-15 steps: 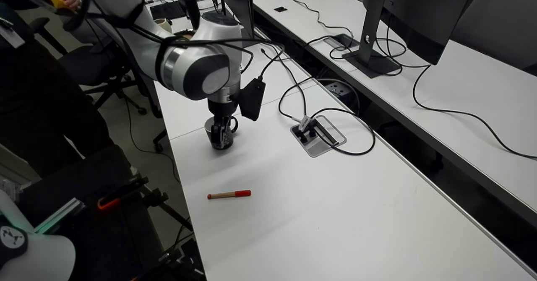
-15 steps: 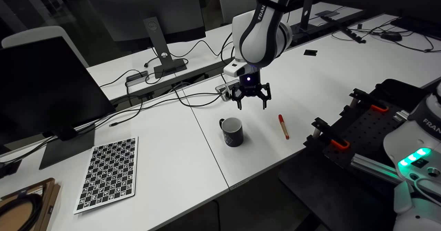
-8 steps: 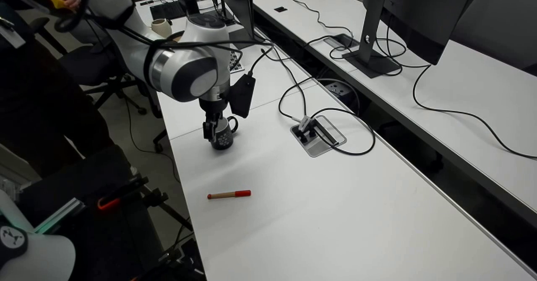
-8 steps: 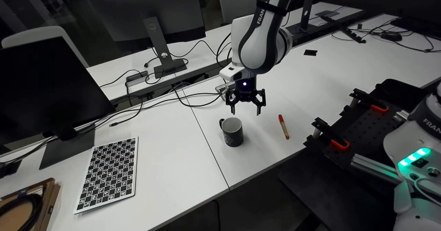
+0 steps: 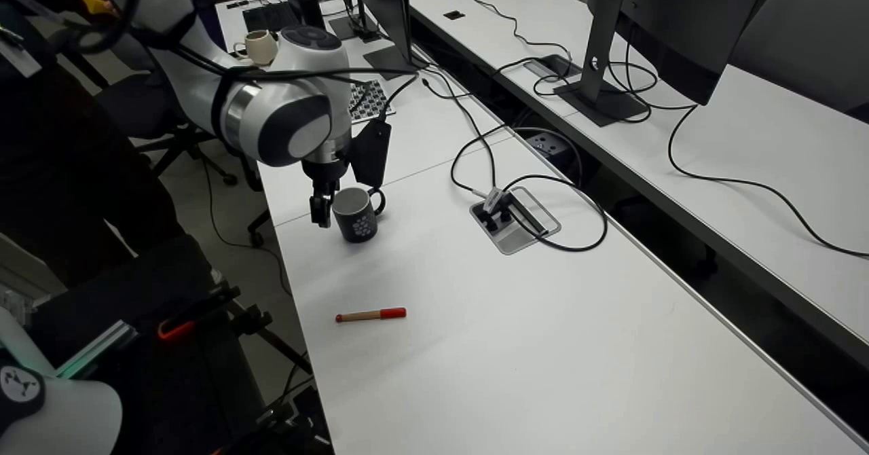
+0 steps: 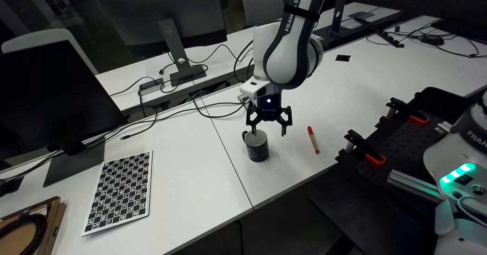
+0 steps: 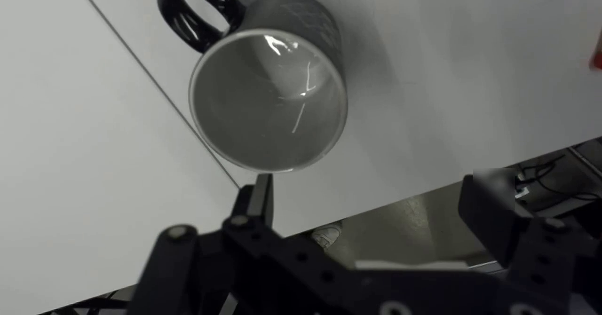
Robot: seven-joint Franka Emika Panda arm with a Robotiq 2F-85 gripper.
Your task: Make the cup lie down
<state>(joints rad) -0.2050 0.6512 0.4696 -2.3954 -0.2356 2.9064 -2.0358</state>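
Cup [image 7: 268, 94] just beside parted fingers [image 7: 260, 200]

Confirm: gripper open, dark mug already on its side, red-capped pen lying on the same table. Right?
No: the dark mug is upright, as both exterior views show. The rest stands: the gripper is open, and the red-capped pen lies on the same table.
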